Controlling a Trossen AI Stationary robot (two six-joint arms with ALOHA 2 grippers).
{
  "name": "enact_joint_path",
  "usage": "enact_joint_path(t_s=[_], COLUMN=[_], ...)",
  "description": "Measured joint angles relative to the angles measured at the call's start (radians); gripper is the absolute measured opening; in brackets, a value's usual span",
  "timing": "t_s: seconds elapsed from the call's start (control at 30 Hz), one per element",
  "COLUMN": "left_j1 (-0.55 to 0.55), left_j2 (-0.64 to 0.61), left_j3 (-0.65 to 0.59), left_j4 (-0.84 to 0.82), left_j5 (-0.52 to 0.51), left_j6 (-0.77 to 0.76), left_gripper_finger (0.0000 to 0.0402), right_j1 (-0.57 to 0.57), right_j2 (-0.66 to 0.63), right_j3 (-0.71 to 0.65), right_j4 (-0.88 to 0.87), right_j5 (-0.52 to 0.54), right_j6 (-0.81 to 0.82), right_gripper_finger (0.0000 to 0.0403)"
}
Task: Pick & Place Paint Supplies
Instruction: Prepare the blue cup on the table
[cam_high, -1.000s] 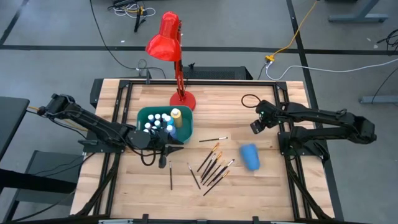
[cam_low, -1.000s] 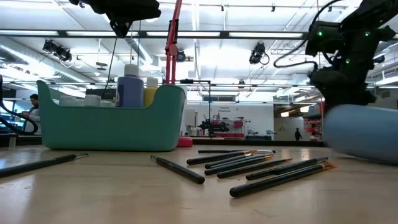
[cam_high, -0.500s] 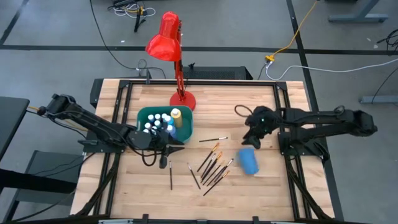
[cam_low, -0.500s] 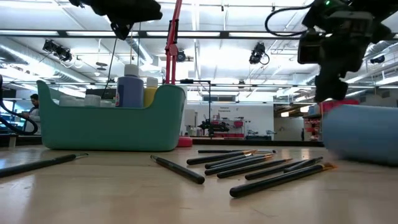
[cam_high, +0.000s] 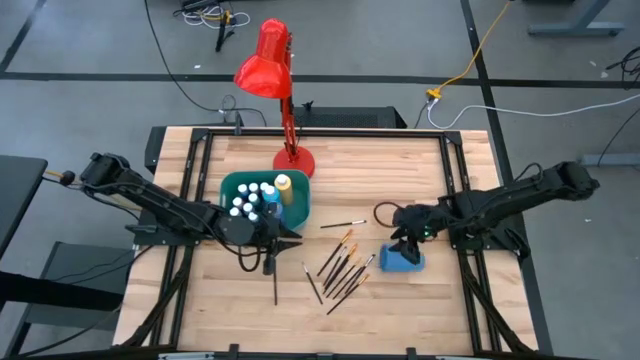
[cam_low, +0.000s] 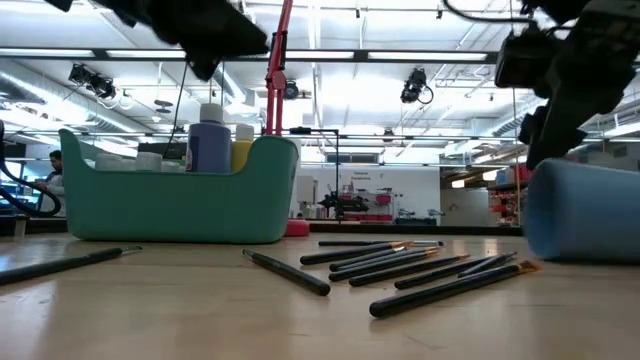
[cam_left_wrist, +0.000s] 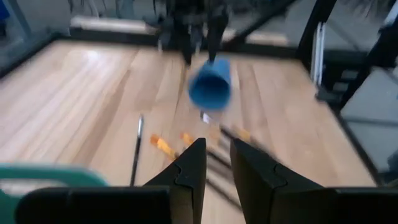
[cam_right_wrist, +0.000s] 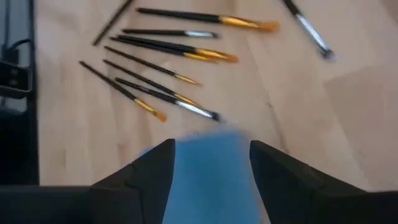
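Brushes (cam_high: 340, 268), thin, dark-handled w/ orange tips, are lying fanned on the table (cam_high: 440, 300) just beside the bin (cam_high: 228, 184); white-capped bottles (cam_high: 252, 196) are standing inside the bin, labels too small to read. Right gripper (cam_right_wrist: 211, 165) is straddling the cup (cam_high: 402, 257), jaws wide. Left gripper (cam_left_wrist: 216, 180) is hovering near the bin, jaws narrow, holding nothing visible.

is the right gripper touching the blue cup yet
Cannot tell. In the right wrist view the open right gripper has its fingers either side of the blue cup, but motion blur hides any contact. The high view is too coarse.
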Motion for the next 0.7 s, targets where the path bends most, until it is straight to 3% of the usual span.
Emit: enact_joint_path(t_s=[0.4,0.7], left_j1=[0.0,-0.001], left_j2=[-0.002,-0.002], left_j3=[-0.001,-0.001], left_j4=[0.031,0.034], left_j5=[0.001,0.001], left_j6=[-0.041,-0.05], left_gripper_finger=[0.0082,0.0082], right_j1=[0.129,0.136], right_j2=[0.129,0.156], right_j3=[0.0,0.001], right_j4=[0.09,0.109], right_j5=[0.206,0.235], right_j6=[-0.085,-0.094], right_gripper_finger=[0.022,0.022])
